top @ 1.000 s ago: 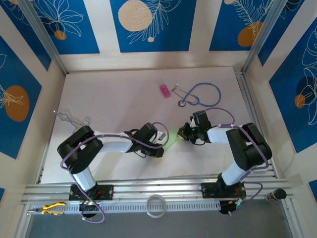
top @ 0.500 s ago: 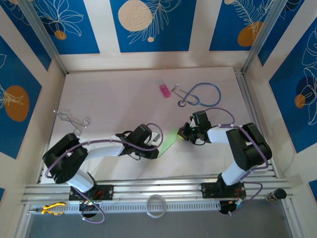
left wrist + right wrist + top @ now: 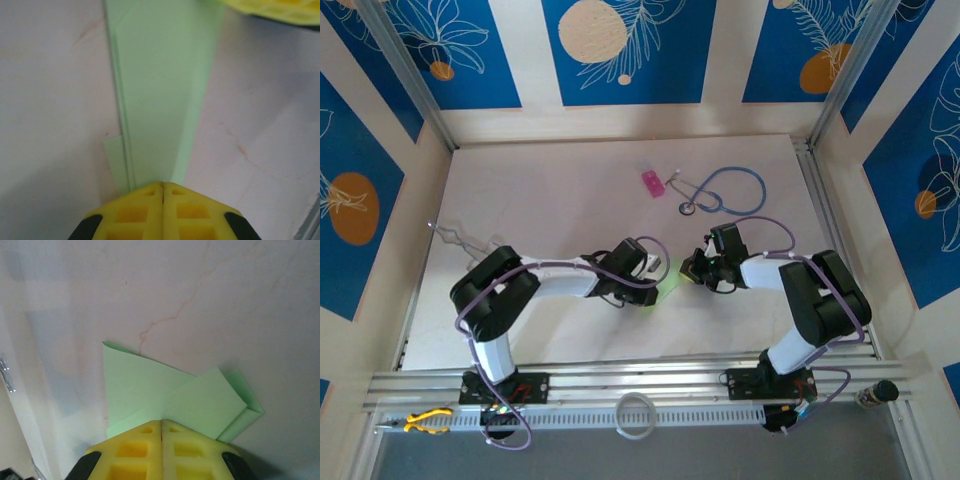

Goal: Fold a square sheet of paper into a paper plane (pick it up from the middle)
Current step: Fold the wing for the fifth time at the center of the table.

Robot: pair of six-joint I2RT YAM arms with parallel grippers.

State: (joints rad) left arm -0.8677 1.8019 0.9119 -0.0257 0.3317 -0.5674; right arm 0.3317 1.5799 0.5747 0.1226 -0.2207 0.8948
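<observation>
Near the front middle of the table, between the two arms, the paper plane lies flat, light green and folded narrow. Left gripper: yellow fingers pressed together, no gap, tips at the narrow end of the plane, which widens away from them, long creases visible. Right gripper: jaws likewise closed, tips over the folded layers at the other end. Cannot tell whether either pinches the paper or merely presses on it. Pink block and blue stethoscope sit close together, toward the far side.
</observation>
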